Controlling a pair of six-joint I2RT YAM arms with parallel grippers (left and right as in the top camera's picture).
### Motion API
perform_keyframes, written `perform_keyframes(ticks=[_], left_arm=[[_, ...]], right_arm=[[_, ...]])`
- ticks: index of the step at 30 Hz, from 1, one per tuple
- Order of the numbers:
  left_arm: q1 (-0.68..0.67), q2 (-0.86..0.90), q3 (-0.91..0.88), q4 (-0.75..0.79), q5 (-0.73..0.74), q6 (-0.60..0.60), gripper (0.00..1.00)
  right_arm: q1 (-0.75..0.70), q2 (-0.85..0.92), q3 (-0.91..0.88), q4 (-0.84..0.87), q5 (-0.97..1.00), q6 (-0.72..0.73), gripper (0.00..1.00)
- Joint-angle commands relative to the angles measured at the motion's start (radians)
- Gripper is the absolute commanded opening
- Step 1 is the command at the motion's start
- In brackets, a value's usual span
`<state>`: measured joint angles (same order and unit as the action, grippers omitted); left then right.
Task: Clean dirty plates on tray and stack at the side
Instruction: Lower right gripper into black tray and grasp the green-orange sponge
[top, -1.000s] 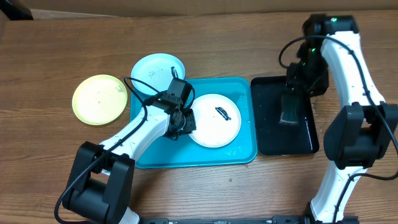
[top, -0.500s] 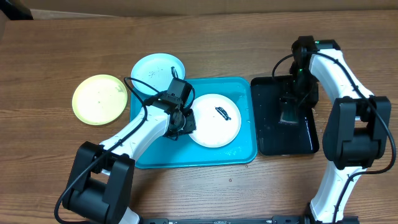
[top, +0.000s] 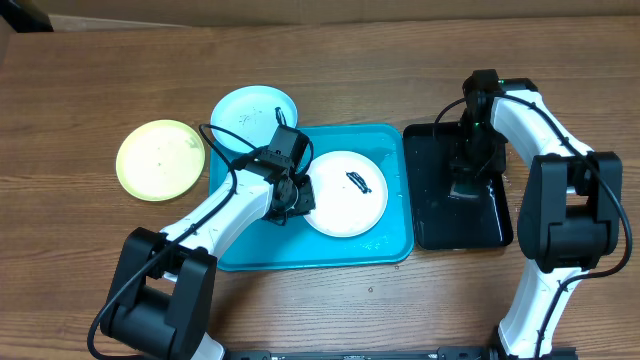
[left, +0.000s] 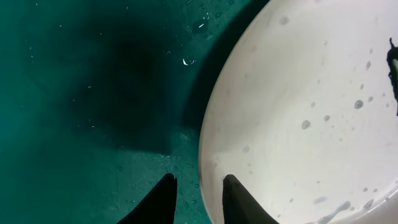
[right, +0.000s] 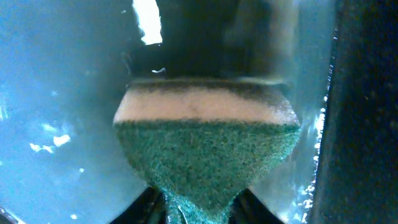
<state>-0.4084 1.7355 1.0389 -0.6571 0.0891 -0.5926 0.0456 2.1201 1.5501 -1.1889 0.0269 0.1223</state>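
Observation:
The white plate (top: 345, 205) with a dark smear (top: 359, 181) lies in the turquoise tray (top: 300, 255). My left gripper (top: 293, 196) is part open around its left rim; in the left wrist view the fingers (left: 198, 186) straddle the white plate's (left: 311, 124) edge over the wet tray (left: 93, 93). The light blue plate (top: 253, 113) lies at the tray's back left corner and the yellow-green plate (top: 160, 159) on the table left of the tray. My right gripper (top: 466, 178) is shut on a green sponge (right: 205, 149), its fingers (right: 199, 208) pinching it low over the black tray.
The glossy black tray (top: 430, 235) stands right of the turquoise tray, its bottom wet (right: 56, 112) and its right wall (right: 367, 112) near the sponge. Bare wooden table lies in front and at the far left.
My right arm has lowered the sponge into the black tray. The left arm and the plates have not moved.

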Motion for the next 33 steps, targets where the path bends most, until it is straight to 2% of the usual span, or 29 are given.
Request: perform_keyframes(ticks=[1,2,5,14,18,25,26,28,29,33], left_arm=[[-0.005,0.011,-0.005,0.003,-0.011,0.009,0.27],[-0.005,0.011,-0.005,0.003,-0.011,0.009,0.27],[-0.005,0.011,-0.005,0.004,-0.011,0.009,0.27],[-0.005,0.011,-0.005,0.011,-0.015,0.008,0.26],[-0.005,0.011,-0.005,0.016,-0.015,0.008,0.26],[-0.005,0.011,-0.005,0.018,-0.014,0.009,0.25],[-0.005,0.011,-0.005,0.017,-0.014,0.009,0.25],[-0.005,0.011,-0.005,0.015,-0.014,0.009,0.25],[-0.005,0.011,-0.005,0.014,-0.014,0.009,0.25],[-0.005,0.011,-0.005,0.015,-0.014,0.009,0.25]], right_arm=[[0.001,-0.018,-0.003,0.008,0.005,0.005,0.17],[0.001,-0.018,-0.003,0.011,0.005,0.005,0.12],[0.001,-0.018,0.014,0.005,-0.003,0.005,0.04],[0.011,-0.022,0.081,-0.057,-0.031,0.005,0.04],[0.040,-0.022,0.081,-0.069,-0.050,0.004,0.14],[0.091,-0.022,0.042,-0.059,-0.032,0.001,0.20],[0.096,-0.022,0.032,-0.052,-0.018,0.001,0.25],[0.101,-0.021,0.020,-0.046,0.003,0.001,0.45],[0.100,-0.021,0.020,-0.046,0.002,0.001,0.50],[0.100,-0.022,0.020,-0.048,0.002,0.007,0.53]])
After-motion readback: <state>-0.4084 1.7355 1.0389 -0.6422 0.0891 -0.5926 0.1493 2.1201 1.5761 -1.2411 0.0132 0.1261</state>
